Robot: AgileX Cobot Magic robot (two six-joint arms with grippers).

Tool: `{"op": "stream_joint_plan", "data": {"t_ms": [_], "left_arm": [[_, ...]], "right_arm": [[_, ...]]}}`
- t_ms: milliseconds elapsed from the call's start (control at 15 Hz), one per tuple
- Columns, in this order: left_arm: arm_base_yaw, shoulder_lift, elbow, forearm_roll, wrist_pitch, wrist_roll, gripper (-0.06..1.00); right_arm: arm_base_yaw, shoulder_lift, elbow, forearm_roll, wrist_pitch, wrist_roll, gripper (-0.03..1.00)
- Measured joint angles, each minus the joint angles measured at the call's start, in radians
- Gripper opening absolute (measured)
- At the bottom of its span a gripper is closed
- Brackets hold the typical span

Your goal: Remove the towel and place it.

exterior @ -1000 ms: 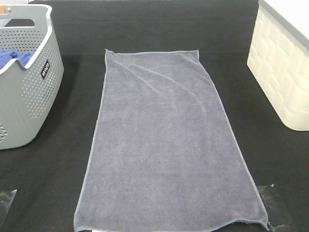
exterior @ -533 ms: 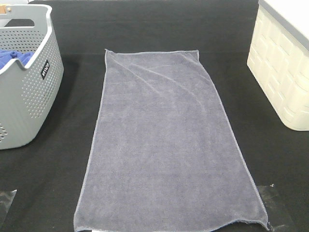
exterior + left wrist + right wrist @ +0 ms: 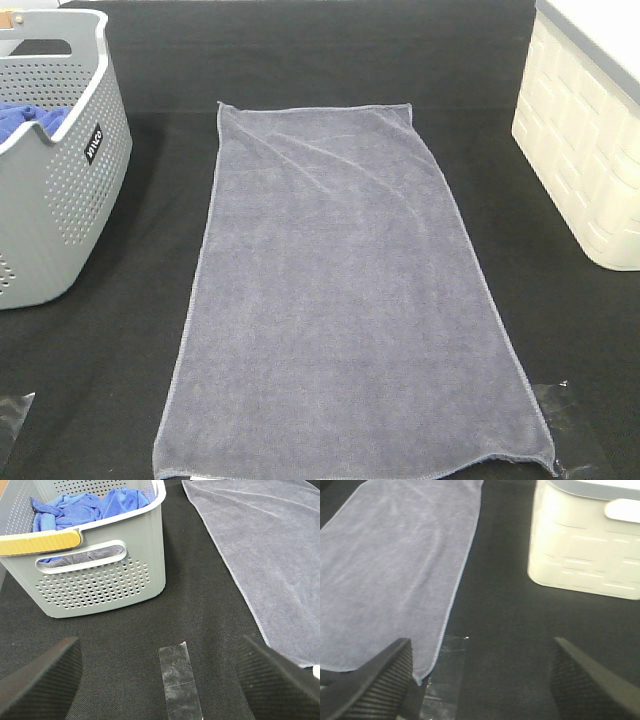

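The towel [image 3: 345, 300] is spread flat along the middle of the black worktop [image 3: 320, 60], between the grey basket [image 3: 60, 190] on the left and the cream bin [image 3: 585, 150] on the right, and it is touched by neither of them. A bright blue cloth [image 3: 85, 505] is seen inside the basket. The left hand [image 3: 160, 680] and the right hand [image 3: 480, 680] are both held released above the worktop near strips of clear tape [image 3: 177, 680], and nothing is grasped by them.

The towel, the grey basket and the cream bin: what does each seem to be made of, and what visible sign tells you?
The towel: soft napped cloth, likely terry or microfibre, matte, with a stitched hem.
The grey basket: moulded plastic, judging by its smooth perforated walls.
The cream bin: probably plastic too, with an embossed block pattern.
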Motion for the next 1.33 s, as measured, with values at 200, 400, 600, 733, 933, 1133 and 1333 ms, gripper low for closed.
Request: {"op": "stream_joint_plan", "data": {"t_ms": [200,400,600,733,933,1133,1333], "left_arm": [[0.000,-0.001,0.000,0.000,-0.001,0.000,0.80],[0.000,-0.002,0.000,0.000,-0.001,0.000,0.80],[0.000,-0.002,0.000,0.000,-0.001,0.000,0.80],[0.000,-0.002,0.000,0.000,-0.001,0.000,0.80],[0.000,-0.002,0.000,0.000,-0.001,0.000,0.80],[0.000,-0.002,0.000,0.000,-0.001,0.000,0.80],[0.000,-0.002,0.000,0.000,-0.001,0.000,0.80]], "right_arm": [[-0.033,-0.005,0.001,0.000,0.000,0.000,0.71],[-0.035,-0.006,0.001,0.000,0.000,0.000,0.71],[-0.035,-0.006,0.001,0.000,0.000,0.000,0.71],[-0.035,-0.006,0.001,0.000,0.000,0.000,0.71],[-0.035,-0.006,0.001,0.000,0.000,0.000,0.71],[-0.035,-0.006,0.001,0.000,0.000,0.001,0.71],[-0.035,-0.006,0.001,0.000,0.000,0.001,0.71]]}}
